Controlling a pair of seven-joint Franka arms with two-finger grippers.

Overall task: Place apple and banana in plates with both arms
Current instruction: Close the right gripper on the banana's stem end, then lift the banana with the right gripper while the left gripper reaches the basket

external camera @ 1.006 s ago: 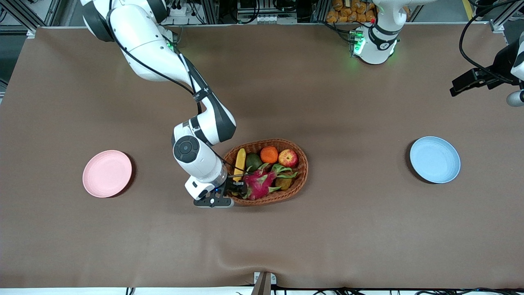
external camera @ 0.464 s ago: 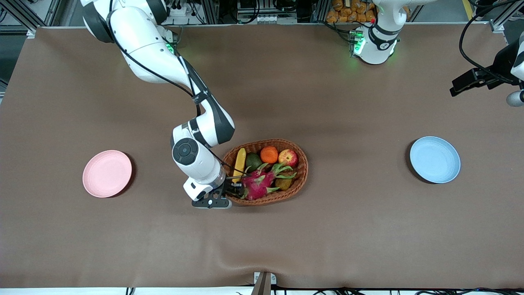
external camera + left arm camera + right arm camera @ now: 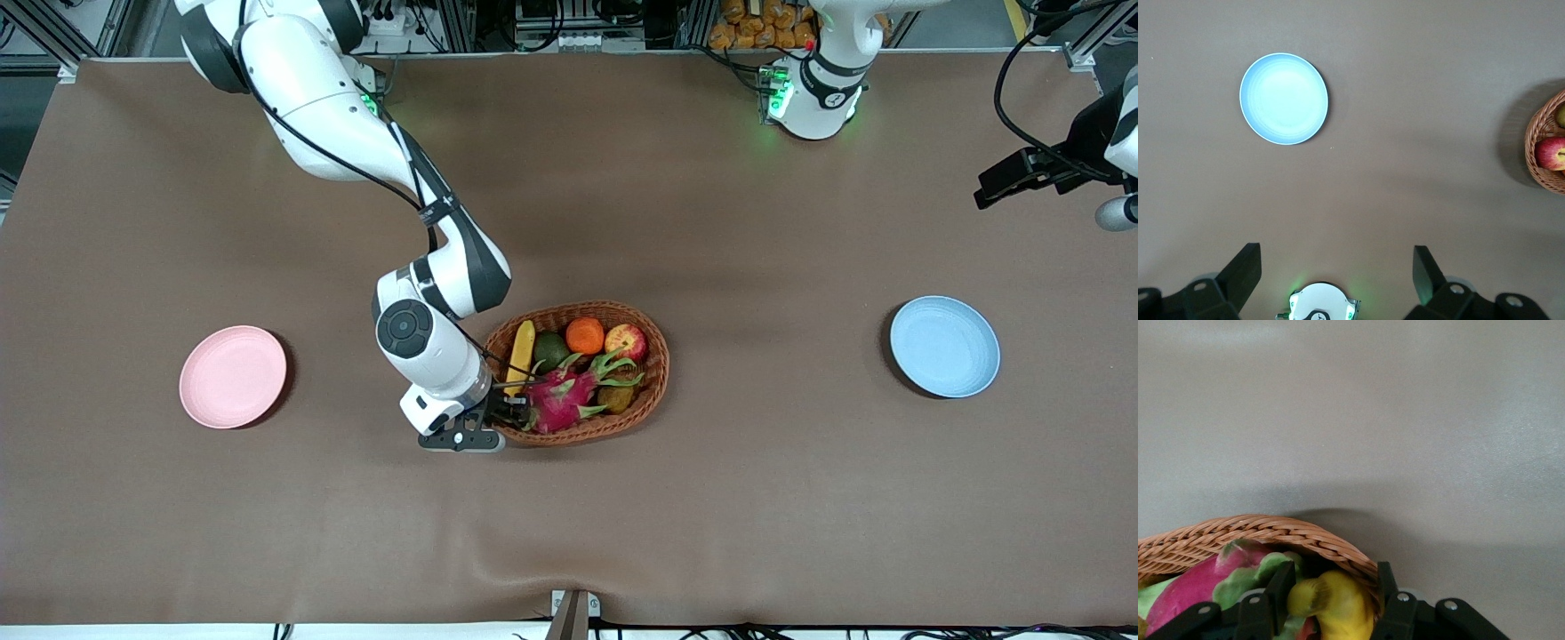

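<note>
The pink plate and blue plate lay well apart toward opposite ends of the table, each apparently placed within one arm's reach, with the basket between them holding the apple and banana. The right gripper sat low in the basket, its fingers straddling the banana's near end without visibly clamping it; the banana's long axis ran from that end away from the front camera. The left gripper waited spread wide, high over bare table.
</note>
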